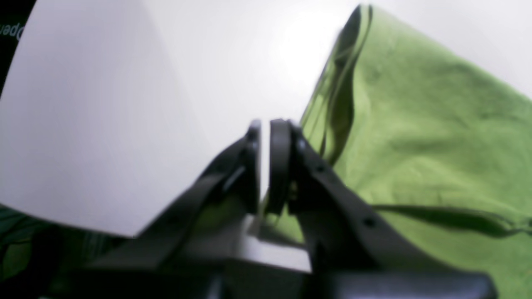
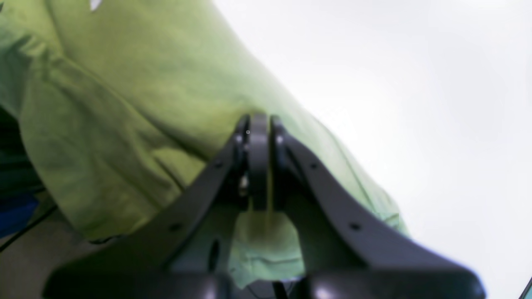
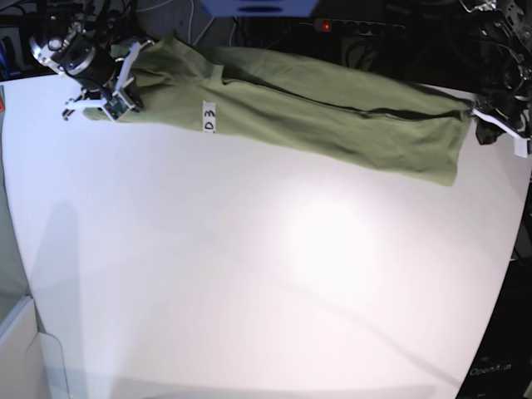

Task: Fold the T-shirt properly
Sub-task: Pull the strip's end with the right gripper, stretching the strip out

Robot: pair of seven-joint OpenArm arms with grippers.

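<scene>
The olive-green T-shirt (image 3: 332,108) lies stretched in a long band along the far side of the white table (image 3: 249,266), with a white label (image 3: 208,116) facing up. My right gripper (image 3: 112,104) is at the band's left end. In the right wrist view it (image 2: 258,120) is shut with green cloth (image 2: 124,83) bunched around and under the jaws. My left gripper (image 3: 480,115) is at the band's right end. In the left wrist view it (image 1: 266,124) is nearly closed, and shirt cloth (image 1: 415,124) runs in at the base of the jaws.
Dark cables and equipment, with a power strip showing a red light (image 3: 326,25), sit behind the table's far edge. A pale box corner (image 3: 25,349) stands at the lower left, off the table. The table edge drops off at the right (image 3: 519,249).
</scene>
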